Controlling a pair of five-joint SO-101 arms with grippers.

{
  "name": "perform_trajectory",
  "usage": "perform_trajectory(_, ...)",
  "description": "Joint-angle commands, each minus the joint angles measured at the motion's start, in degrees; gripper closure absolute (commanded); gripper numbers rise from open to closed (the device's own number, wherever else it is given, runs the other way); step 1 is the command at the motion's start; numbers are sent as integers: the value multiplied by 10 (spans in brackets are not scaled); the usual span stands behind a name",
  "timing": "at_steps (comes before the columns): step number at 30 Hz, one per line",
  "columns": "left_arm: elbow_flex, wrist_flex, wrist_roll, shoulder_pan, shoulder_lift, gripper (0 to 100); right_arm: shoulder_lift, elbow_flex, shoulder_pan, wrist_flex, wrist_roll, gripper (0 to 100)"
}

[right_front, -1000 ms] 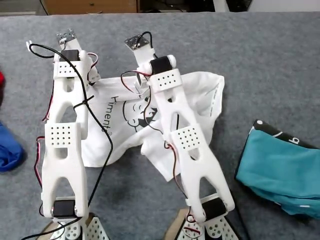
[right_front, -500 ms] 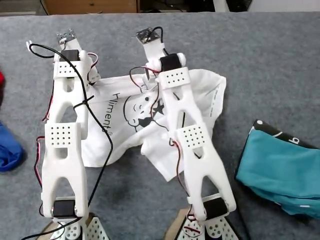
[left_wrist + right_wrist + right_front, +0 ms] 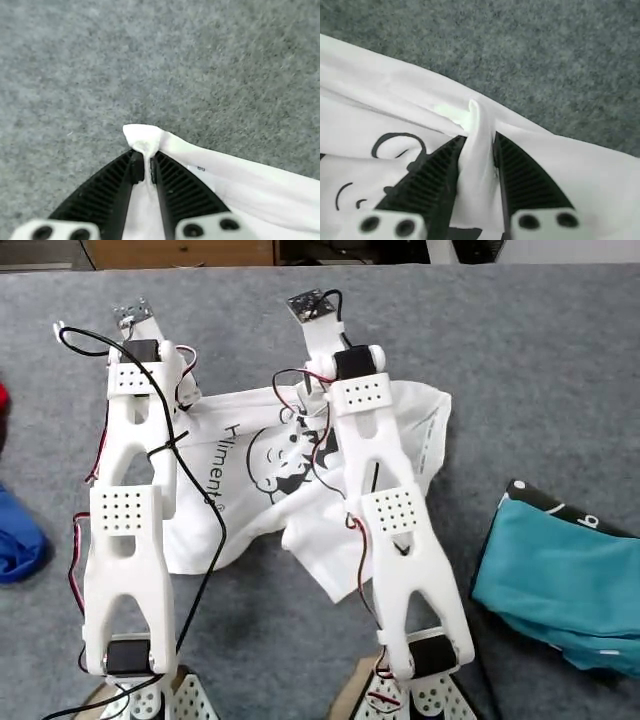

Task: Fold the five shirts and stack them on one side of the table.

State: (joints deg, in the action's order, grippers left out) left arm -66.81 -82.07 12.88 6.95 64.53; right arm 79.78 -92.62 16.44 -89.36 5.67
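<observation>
A white shirt (image 3: 240, 510) with a black cartoon print lies crumpled mid-table under both arms. Its far corner (image 3: 142, 136) is pinched in my left gripper (image 3: 147, 167), whose black fingers are shut on the cloth just above the grey table (image 3: 150, 50). My right gripper (image 3: 479, 140) is shut on a raised fold of the same white shirt (image 3: 370, 120) at its far edge, close to the print. In the high view the left arm (image 3: 135, 440) stands over the shirt's left side. The right arm (image 3: 385, 510) crosses the shirt's middle.
A folded teal shirt (image 3: 560, 580) with a dark edge lies at the right. A blue shirt (image 3: 15, 540) and a bit of red cloth (image 3: 2, 395) sit at the left edge. Bare grey table (image 3: 520, 360) stretches far right.
The right arm has swung to the right and farther away, and its gripper has shut on the shirt's far edge. The left arm has kept still.
</observation>
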Motion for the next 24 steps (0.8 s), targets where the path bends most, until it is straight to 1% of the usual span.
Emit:
perform_trajectory(1, -23, -4, 1, 4, -5, 981, -48, -27, -38, 11, -2, 900)
perform_trajectory(5, -23, -4, 1, 4, -5, 981, -68, -24, -44, 27, -2, 826)
perform_trajectory(13, -23, -4, 1, 4, -5, 981, -68, -20, -50, 80, 18, 825)
perform_trajectory(21, -23, -4, 1, 4, -5, 981, -58, -19, -47, 133, 15, 825)
perform_trajectory(24, -23, -4, 1, 4, -5, 981, -52, -25, -41, 132, 14, 825)
